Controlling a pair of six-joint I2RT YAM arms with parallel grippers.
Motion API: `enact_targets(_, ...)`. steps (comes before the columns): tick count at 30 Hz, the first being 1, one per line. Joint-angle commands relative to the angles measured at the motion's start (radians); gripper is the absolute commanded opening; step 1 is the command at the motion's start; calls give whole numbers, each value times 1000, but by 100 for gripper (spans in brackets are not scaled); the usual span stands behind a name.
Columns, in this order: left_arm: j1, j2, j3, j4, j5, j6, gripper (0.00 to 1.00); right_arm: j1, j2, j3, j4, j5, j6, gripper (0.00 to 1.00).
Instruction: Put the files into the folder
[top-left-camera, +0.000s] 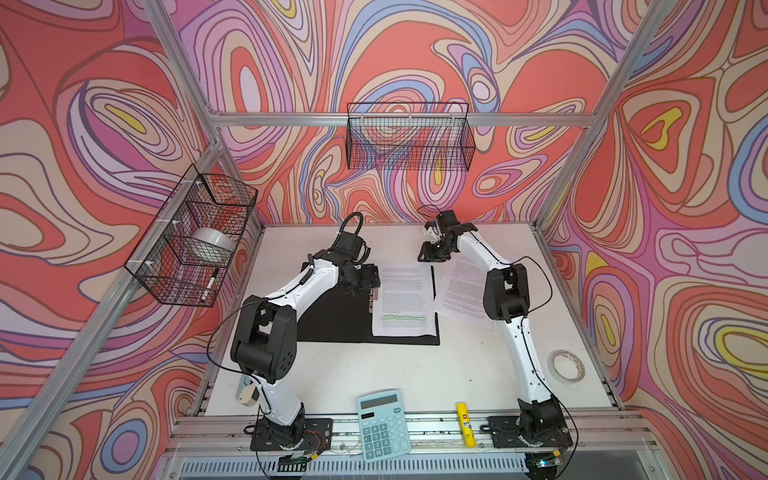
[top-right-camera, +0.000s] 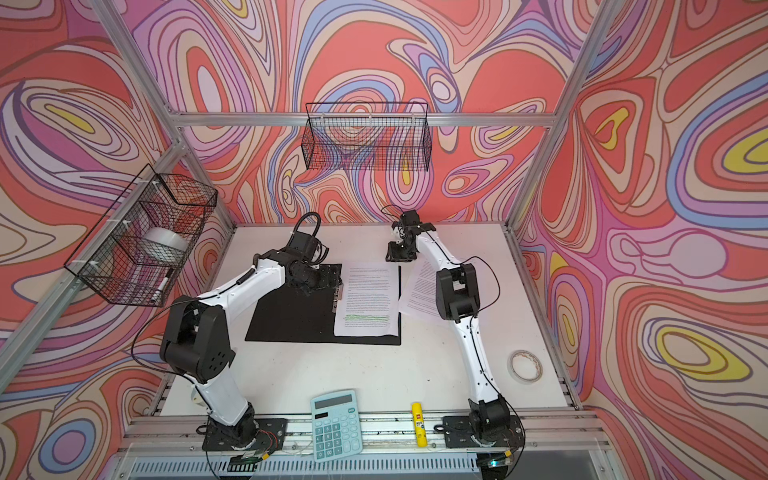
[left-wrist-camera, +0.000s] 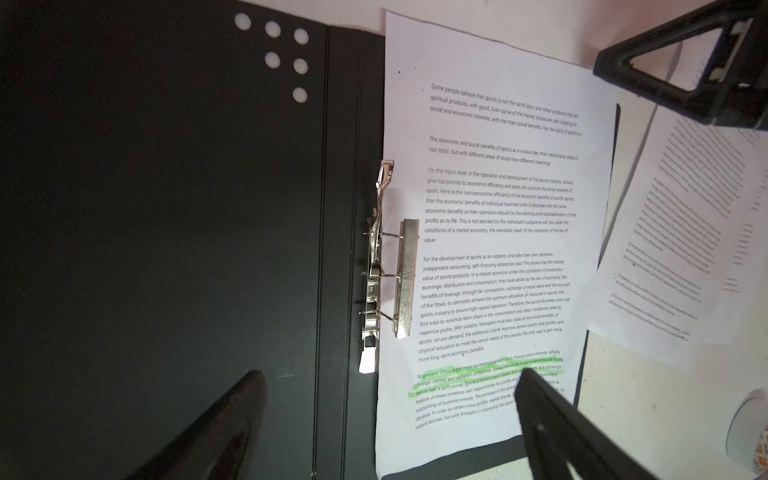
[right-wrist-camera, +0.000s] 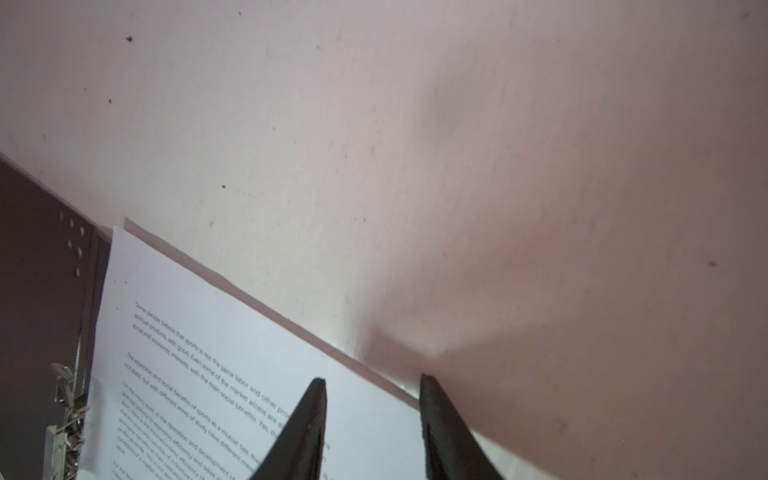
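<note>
Top views: in both, the folder (top-left-camera: 332, 320) lies open on the white tabletop (top-left-camera: 374, 374), black inside up. The files are split. A highlighted sheet (top-left-camera: 405, 299) rests on the folder's right leaf, while loose sheets (top-left-camera: 459, 291) lie on the tabletop just beside that leaf, partly under the right arm. The left end effector (top-left-camera: 370, 282) hangs over the folder's spine, and the right end effector (top-right-camera: 400, 253) sits at the highlighted sheet's far corner.

Left wrist view: the left end effector (left-wrist-camera: 390, 374) stands wide and empty above the metal clip (left-wrist-camera: 405, 278), whose bar lies over the sheet's inner margin. Whether the bar presses down cannot be told.

Right wrist view: the right end effector (right-wrist-camera: 374, 399) is narrowly parted, its fingertips (right-wrist-camera: 320, 399) straddling the highlighted sheet's far edge. Nothing appears pinched.

The task looks roughly half done, with one sheet in the folder and the rest outside it. The step in hand seems to be squaring that sheet against the clip. The next move likely calls for the right arm to shift to the loose sheets, lift a thin edge off the flat tabletop and slide the stack toward the spine without buckling it. The left arm is placed to work the clip.
</note>
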Motion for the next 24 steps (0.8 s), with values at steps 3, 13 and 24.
enact_targets(3, 2, -25, -11, 0, 6, -5, 94, 3, -29, -15, -78, 28, -30, 38)
enact_targets(13, 3, -32, -14, 3, 1, -3, 94, 5, -37, -3, -94, -9, -45, 36)
enact_targets(24, 2, -31, 45, 0, 85, 33, 90, 5, -129, 13, -65, 149, 15, 45)
